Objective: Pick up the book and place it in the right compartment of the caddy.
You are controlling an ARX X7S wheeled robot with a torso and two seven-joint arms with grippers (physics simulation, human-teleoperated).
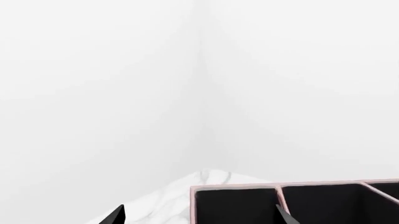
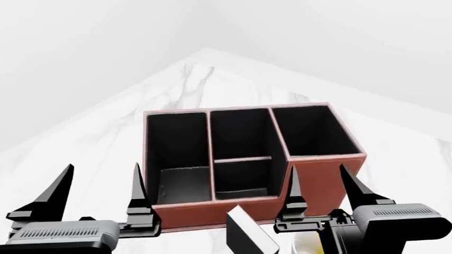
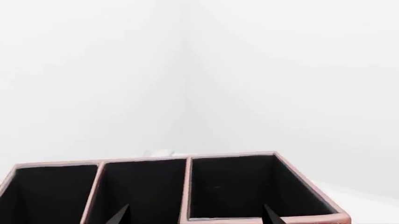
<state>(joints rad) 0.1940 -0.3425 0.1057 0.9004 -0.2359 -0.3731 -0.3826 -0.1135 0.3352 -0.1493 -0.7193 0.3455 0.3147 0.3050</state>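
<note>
The book (image 2: 249, 233) sits on the white surface (image 2: 84, 143) just in front of the caddy (image 2: 211, 211), low between the two hands and closer to the right hand (image 2: 321, 185), tilted, its pale page edges showing. It lies below and inward of that hand. The right compartment (image 2: 310, 132) stands just beyond. Both the right hand and the left hand (image 2: 102, 188) are spread wide, holding nothing, so the right looks the likelier one to go down for it.

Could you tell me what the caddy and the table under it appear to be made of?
The caddy looks like reddish-brown leather or leatherette: matte walls, pale rim edges, black lining. The table looks like polished white marble with faint grey veins, though that may be only a rendered texture.
</note>
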